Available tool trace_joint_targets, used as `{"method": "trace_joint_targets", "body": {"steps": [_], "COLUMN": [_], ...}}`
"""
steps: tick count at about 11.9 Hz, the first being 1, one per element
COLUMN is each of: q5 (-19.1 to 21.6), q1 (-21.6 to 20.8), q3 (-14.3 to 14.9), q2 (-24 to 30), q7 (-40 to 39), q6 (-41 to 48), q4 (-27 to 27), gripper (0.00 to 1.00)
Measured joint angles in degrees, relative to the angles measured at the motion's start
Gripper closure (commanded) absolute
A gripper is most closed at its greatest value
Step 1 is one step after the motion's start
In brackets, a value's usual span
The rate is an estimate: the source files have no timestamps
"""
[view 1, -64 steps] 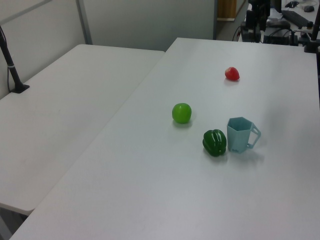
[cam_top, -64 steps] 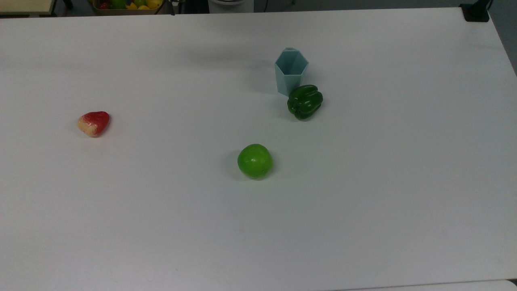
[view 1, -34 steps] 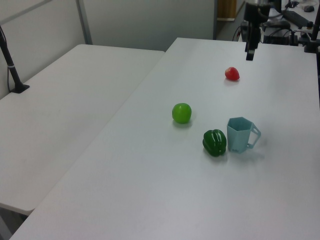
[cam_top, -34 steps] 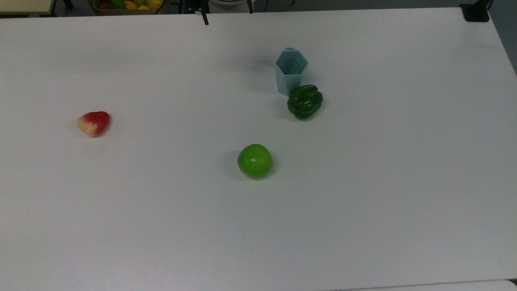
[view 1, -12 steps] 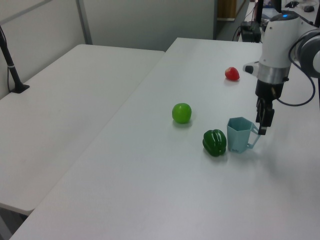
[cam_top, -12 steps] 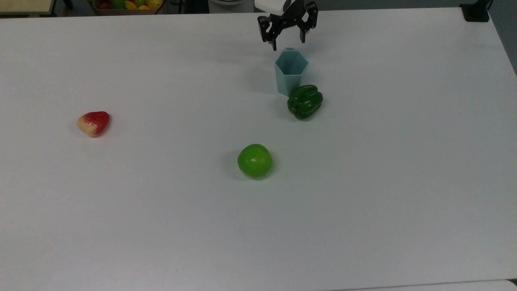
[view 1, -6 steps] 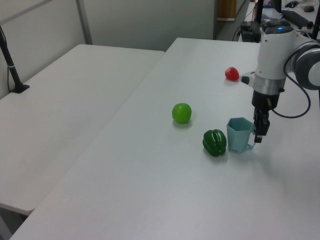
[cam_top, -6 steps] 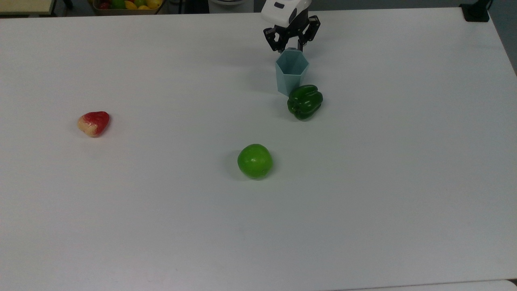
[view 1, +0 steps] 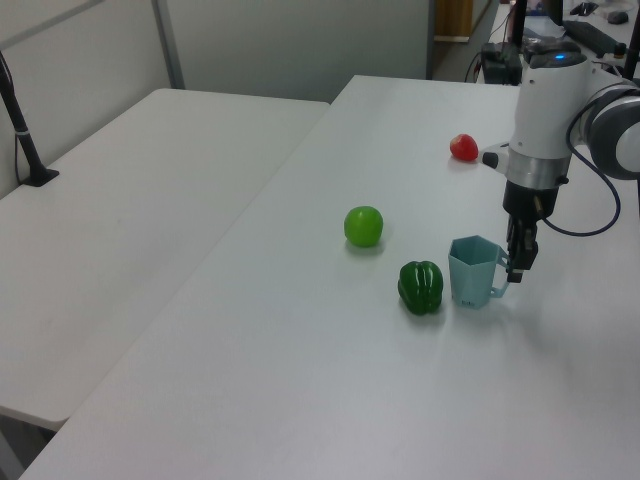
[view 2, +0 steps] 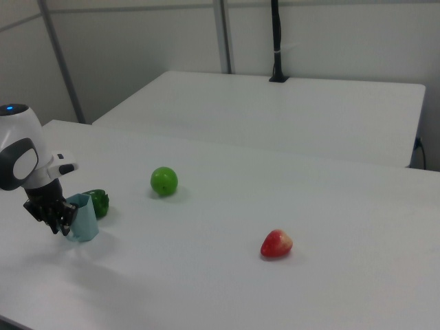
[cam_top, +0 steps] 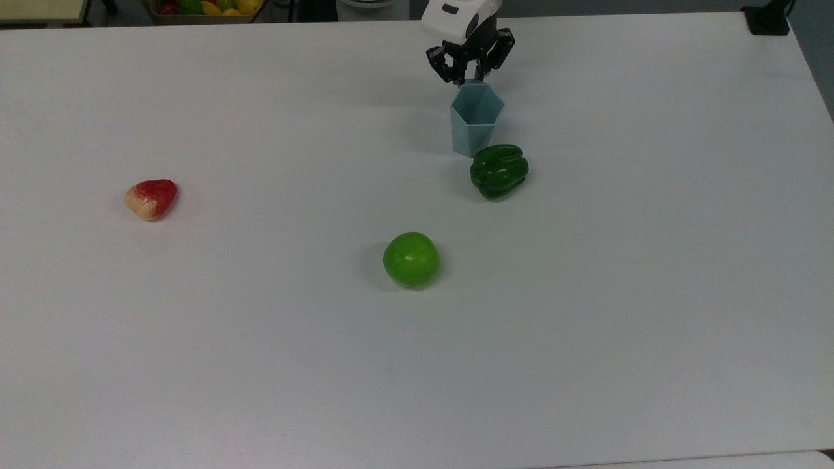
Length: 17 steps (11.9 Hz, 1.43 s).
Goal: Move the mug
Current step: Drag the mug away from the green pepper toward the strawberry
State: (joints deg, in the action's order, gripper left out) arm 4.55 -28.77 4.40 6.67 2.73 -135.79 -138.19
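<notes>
The pale blue-grey faceted mug (cam_top: 475, 120) stands on the white table (cam_top: 260, 358), its open top up and its side against the green pepper (cam_top: 499, 170). My gripper (cam_top: 470, 79) is down at the mug's far side in the top view, its black fingers closed on the small handle. In the left view the gripper (view 1: 517, 268) is at the right side of the mug (view 1: 470, 272), with the pepper (view 1: 421, 287) on the left. In the right view the gripper (view 2: 62, 223) holds the mug (view 2: 84, 218) from the left.
A green apple (cam_top: 411, 259) lies nearer the table's middle and a red-and-cream fruit (cam_top: 151, 198) far to the top view's left. A fruit basket (cam_top: 202, 8) sits beyond the far edge. A second table (view 1: 130, 200) with a black post (view 1: 25, 140) adjoins.
The gripper came down to the mug's handle and closed its fingers. The mug has slid a little toward the pepper and pushed it along.
</notes>
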Motion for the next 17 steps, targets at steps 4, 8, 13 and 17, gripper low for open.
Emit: {"method": "trace_joint_targets", "body": {"steps": [4, 8, 13, 17], "q5": [-1.09, -1.91, -2.86, -2.87], "q1": [0.67, 5.87, 21.32, 28.76], "q3": [0.00, 0.11, 0.60, 0.94], "q2": [1.28, 7.18, 7.46, 2.82], "q7": [0.03, 0.06, -3.21, -8.80], "q6": [2.01, 7.73, 10.29, 10.32], "q4": [0.16, 3.06, 7.93, 7.22], "gripper": [1.00, 1.00, 1.00, 1.00]}}
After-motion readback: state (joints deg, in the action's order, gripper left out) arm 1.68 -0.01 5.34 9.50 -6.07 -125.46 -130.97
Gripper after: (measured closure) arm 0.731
